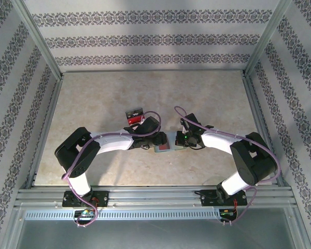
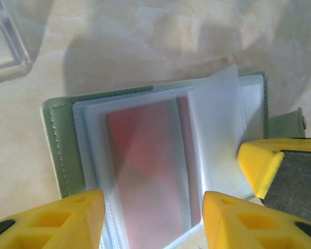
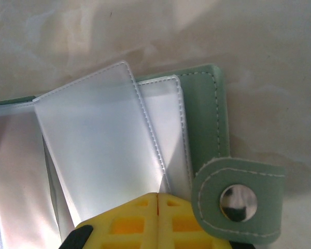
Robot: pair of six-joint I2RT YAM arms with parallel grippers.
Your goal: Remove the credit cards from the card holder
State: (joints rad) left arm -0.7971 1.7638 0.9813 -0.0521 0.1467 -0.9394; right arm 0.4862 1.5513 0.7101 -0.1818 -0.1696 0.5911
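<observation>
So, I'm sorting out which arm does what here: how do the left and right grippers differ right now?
The left gripper has its fingers apart, straddling the sleeve with the reddish card. The right gripper has its fingers shut, apparently pinching the edge of the loose clear sleeve. The left gripper is over the card-filled side, while the right gripper is by the snap tab. Both have yellow fingers and work at the open card holder.

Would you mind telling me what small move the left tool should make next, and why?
Probably lower the left tool and close it on the near end of the reddish card. Its jaws stand open astride that card's frosted sleeve in the open card holder, and the shut right tool pinches a neighbouring clear sleeve aside, so the card looks reachable.
</observation>
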